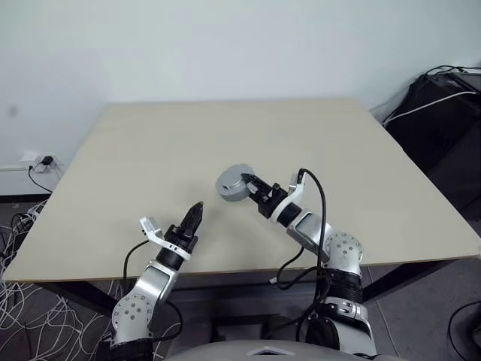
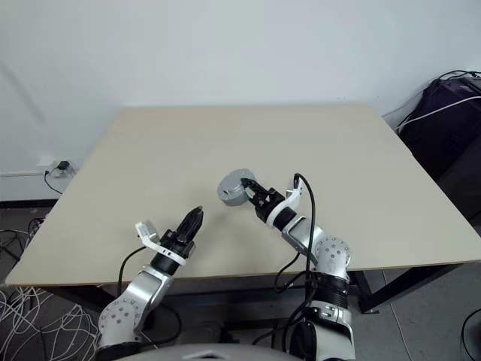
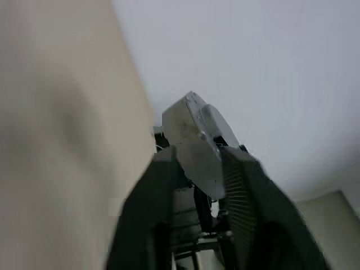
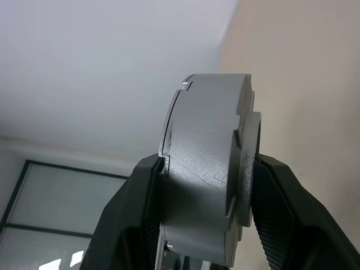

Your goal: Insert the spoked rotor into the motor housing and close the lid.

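Grey metal motor housing (image 1: 232, 185) with lid on: my right gripper (image 1: 250, 184) is clamping it above the table (image 1: 135, 158); my left gripper (image 1: 197, 210) is hovering empty, fingers slightly apart.

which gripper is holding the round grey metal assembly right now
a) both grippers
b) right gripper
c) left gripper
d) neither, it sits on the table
b: the right gripper has its two fingers clamped on the flat sides of the grey assembly, held above the table, while the left gripper is apart from it and holds nothing.
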Tool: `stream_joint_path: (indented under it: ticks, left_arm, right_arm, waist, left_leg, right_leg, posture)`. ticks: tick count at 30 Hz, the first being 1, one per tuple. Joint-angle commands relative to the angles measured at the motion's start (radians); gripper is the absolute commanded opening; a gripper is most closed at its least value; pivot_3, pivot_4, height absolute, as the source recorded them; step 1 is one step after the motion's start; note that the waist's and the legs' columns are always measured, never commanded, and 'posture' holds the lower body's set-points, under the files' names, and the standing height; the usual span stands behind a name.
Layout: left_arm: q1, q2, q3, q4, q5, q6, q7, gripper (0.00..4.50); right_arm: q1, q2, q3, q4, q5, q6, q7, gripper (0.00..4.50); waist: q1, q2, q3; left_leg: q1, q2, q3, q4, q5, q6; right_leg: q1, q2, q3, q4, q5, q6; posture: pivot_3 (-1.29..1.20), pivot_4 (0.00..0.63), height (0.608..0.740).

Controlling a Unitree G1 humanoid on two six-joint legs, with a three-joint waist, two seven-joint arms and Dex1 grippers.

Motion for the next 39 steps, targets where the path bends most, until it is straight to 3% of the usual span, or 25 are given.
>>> stream_joint_path:
  ticks: [1,6,22,39]
  left_arm:
    - [0.009,-0.088,-0.016,-0.006,-0.053,0.008,-0.028,2.81]
    - [0.004,-0.093,-0.018,0.009,-0.088,0.011,-0.037,4.48]
    - [-0.027,-0.108,-0.020,0.092,-0.225,0.044,-0.017,4.48]
    - [-0.033,-0.102,-0.037,0.101,-0.266,0.048,-0.034,4.48]
  right_arm:
    - [0.017,0.077,0.044,-0.047,0.052,-0.004,0.010,1.95]
    - [0.025,0.077,0.056,-0.048,0.053,0.005,0.003,1.95]
    - [0.059,0.083,0.095,-0.056,0.118,0.104,-0.006,1.95]
    - [0.083,0.093,0.117,-0.039,0.158,0.222,-0.043,1.95]
  waist:
    - [-0.001,0.000,0.000]
    - [-0.001,0.000,0.000]
    - [-0.001,-0.001,0.000]
    - [0.000,-0.001,0.001]
  left_leg:
    - [0.000,0.000,0.000,0.000,0.000,0.000]
    - [0.001,0.000,0.001,0.000,0.000,0.000]
    - [0.001,0.001,0.002,0.000,0.000,0.000]
    - [0.001,0.000,0.002,0.000,0.000,0.000]
  right_leg:
    - [0.000,0.000,0.001,0.000,0.000,0.000]
    - [0.000,0.001,0.002,0.000,0.000,0.000]
    - [0.000,0.001,0.002,0.000,0.000,0.000]
    - [0.000,0.001,0.003,0.000,0.000,0.000]
  posture:
    - [0.00,0.000,0.740]
    - [0.00,0.000,0.740]
    - [0.00,0.000,0.740]
    - [0.00,0.000,0.740]
